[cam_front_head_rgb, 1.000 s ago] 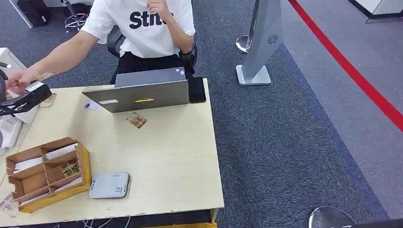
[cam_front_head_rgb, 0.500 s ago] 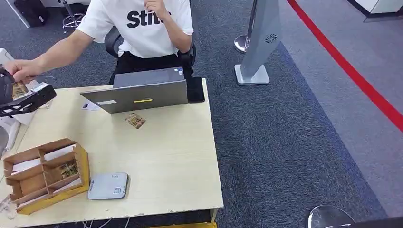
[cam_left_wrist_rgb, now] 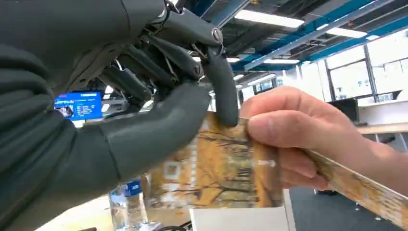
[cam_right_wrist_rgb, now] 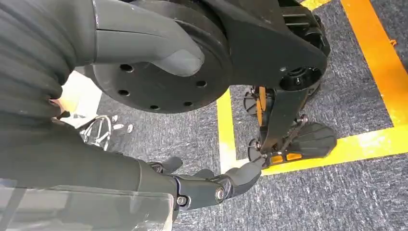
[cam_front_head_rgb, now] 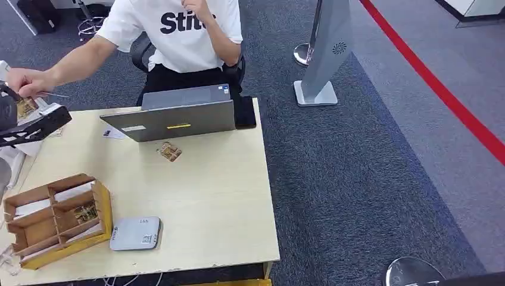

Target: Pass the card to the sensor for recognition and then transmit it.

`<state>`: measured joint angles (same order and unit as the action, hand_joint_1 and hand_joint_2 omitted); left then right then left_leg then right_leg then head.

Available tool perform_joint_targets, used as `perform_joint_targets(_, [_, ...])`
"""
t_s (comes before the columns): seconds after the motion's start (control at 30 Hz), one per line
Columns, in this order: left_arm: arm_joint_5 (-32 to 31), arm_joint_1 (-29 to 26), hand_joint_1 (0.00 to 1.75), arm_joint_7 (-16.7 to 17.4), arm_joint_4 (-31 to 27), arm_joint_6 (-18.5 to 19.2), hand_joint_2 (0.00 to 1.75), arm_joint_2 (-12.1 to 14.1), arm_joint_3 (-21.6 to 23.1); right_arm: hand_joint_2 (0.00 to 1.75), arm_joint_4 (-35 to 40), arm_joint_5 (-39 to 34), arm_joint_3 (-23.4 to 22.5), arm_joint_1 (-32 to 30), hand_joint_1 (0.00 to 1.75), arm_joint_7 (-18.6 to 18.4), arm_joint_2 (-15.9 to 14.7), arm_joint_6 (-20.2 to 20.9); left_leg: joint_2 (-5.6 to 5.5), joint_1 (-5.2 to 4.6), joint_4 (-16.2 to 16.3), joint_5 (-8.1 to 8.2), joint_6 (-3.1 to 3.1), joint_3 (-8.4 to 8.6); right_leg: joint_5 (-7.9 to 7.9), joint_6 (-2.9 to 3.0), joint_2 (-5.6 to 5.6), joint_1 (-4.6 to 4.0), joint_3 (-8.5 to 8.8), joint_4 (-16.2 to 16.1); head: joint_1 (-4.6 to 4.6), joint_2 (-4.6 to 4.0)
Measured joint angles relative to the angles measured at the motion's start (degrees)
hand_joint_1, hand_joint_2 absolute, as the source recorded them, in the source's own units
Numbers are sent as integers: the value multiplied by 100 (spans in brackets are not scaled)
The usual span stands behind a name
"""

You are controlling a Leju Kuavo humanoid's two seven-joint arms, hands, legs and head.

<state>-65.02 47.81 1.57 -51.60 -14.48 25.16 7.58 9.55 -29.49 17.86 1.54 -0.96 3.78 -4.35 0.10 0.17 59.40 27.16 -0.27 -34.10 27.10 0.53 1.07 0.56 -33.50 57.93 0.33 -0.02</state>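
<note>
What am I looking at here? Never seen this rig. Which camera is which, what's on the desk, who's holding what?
It is a two-legged humanoid robot with two arms and many-fingered hands. The wide picture is from its head, looking down on a wooden desk. The other two come from cameras at its wrists, so they look turned.

On the desk: a grey laptop, a cardboard divider box with cards in its slots, a flat grey card sensor, and a loose card.

In the left wrist view, the left hand pinches a yellow picture card between thumb and finger, while a seated person's hand grips the same card: a handover.

The right hand hangs by the robot's side over carpet, holding nothing, fingers loosely apart.
</note>
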Motion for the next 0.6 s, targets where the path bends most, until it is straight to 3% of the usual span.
perform_joint_targets(0.07, [152,-165,0,-244,-205,-569,175,0,0,175,0,0,0,0,0,2,0,-26,-1,0,0,0,0,1,0,0,-1,0,2,0,0,0])
perform_joint_targets(0.27, [100,-834,0,-368,-1271,-1253,175,-41,-20,175,0,0,0,-16,0,20,4,-81,-3,0,0,0,0,0,0,0,-5,0,3,0,0,0])
perform_joint_targets(0.53, [-114,-1130,0,-496,-2203,-1400,175,-136,-52,175,0,2,0,-22,0,57,4,-83,-7,-1,0,-2,2,1,0,-1,-13,0,7,-1,2,0])
perform_joint_targets(0.6, [-101,-1197,0,-535,-2403,-1582,175,-166,-57,175,0,0,0,-23,0,63,4,-85,-7,0,0,-2,2,1,-1,0,-13,0,7,0,0,0])
